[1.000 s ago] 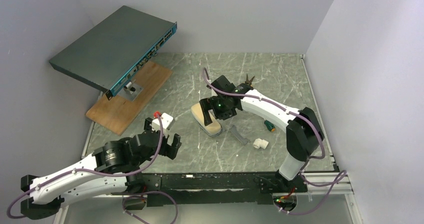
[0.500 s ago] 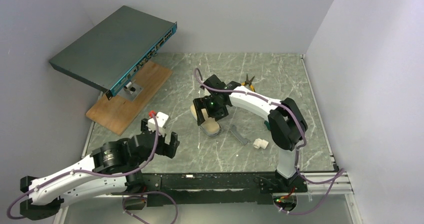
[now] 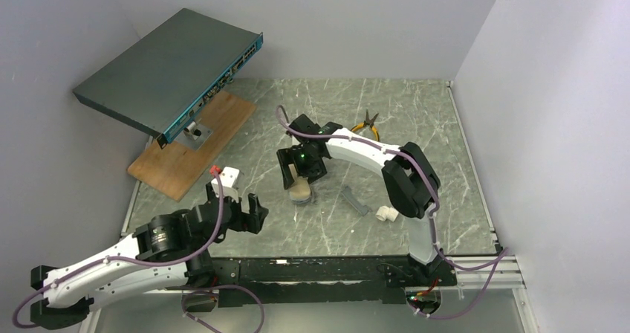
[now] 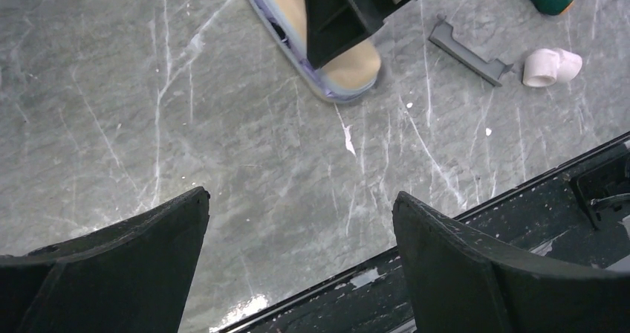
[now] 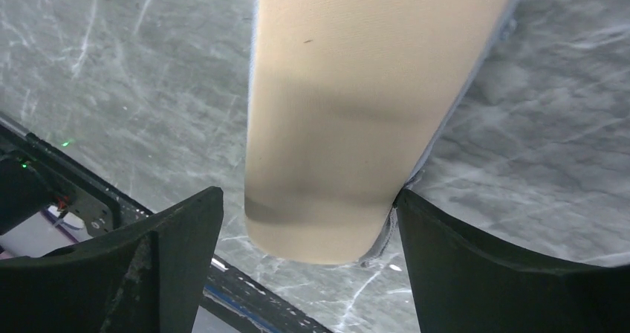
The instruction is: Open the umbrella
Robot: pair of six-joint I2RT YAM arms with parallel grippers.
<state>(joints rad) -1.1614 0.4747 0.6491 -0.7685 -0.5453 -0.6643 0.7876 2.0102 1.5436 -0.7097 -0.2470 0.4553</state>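
Right jaws wide open, straddling beige umbrella (image 5: 356, 88) on table (image 4: 111, 88), not closed on it, left jaws wide open, empty, well apart from umbrella.

Soft, even light fell from above; the table (image 3: 416, 102) looked matte and sharp. Only faint shadows lay under the arms (image 3: 356, 146). In the right wrist view a grey shadow band crossed the umbrella (image 5: 356, 88), and the fingers (image 5: 148, 273) at 7 and 5 o'clock were dark and slightly blurred.

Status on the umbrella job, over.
Left gripper open, empty. Right gripper open, jaws astride beige umbrella. Umbrella in sight. Grey bracket lies clear of umbrella.
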